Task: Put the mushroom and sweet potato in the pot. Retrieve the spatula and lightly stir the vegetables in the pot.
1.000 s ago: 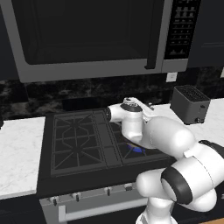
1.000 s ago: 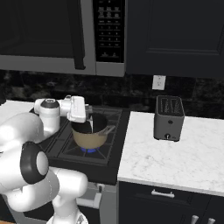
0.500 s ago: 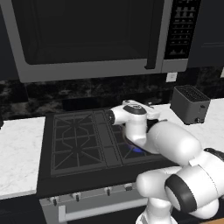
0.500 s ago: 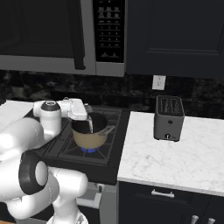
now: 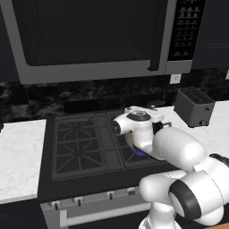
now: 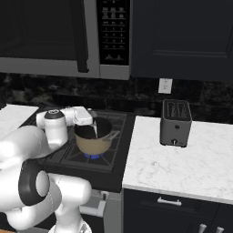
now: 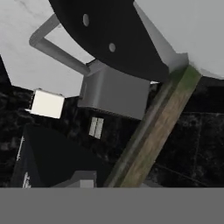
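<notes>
The tan pot point(image 6: 93, 142) with a dark inside stands on the lit front right burner of the stove point(image 5: 80, 144). My gripper point(image 6: 94, 129) reaches over the pot's rim from the left. It is shut on the spatula's handle point(image 7: 153, 127). That handle runs up to the light grey blade point(image 7: 183, 30), which lies against the pot's dark inner wall point(image 7: 109, 39) in the hand view. A pale sliver of the blade point(image 6: 96, 131) shows inside the pot. The mushroom and the sweet potato are hidden from view. In the left base view my own arm covers most of the pot.
A blue flame point(image 6: 92, 156) burns under the pot. The grey toaster point(image 6: 175, 123) stands on the white counter point(image 6: 182, 164) to the right, below a wall outlet point(image 6: 164, 85). A microwave point(image 5: 89, 36) hangs low above the stove. The left burners point(image 5: 76, 145) are bare.
The hand has tilted and swung slightly lower over the pot with the spatula in it. The pot has stayed in place.
</notes>
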Controlling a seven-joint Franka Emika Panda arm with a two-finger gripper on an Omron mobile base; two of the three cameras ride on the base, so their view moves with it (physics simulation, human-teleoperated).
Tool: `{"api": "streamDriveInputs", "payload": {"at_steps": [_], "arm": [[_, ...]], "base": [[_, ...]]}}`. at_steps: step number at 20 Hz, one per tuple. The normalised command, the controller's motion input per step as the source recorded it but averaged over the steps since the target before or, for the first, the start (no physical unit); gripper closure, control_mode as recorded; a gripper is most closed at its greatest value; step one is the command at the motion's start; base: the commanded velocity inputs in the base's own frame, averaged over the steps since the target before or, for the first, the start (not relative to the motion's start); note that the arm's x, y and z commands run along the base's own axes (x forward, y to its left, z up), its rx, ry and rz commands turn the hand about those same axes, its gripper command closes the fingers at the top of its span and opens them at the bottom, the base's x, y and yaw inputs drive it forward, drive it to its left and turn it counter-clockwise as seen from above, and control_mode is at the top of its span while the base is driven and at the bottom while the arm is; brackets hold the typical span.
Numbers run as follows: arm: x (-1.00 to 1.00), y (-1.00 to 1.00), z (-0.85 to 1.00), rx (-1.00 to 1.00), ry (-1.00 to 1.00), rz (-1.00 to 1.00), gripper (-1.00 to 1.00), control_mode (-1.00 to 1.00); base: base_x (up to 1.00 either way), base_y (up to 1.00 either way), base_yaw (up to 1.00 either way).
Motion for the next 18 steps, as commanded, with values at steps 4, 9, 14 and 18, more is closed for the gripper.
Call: {"api": "streamDriveInputs", "payload": {"at_steps": [4,9,14,18], "arm": [[0.02,0.00,-0.56,-0.21,0.13,0.12,1.00,-1.00],[0.00,0.00,-0.29,-0.16,0.07,0.22,1.00,-1.00],[-0.01,-0.03,0.00,-0.10,0.15,0.20,1.00,-1.00],[0.00,0.00,0.00,-0.07,0.03,0.14,1.00,-1.00]], "base": [[0.00,0.00,0.00],[0.00,0.00,0.00],[0.00,0.00,0.00],[0.00,0.00,0.00]]}}
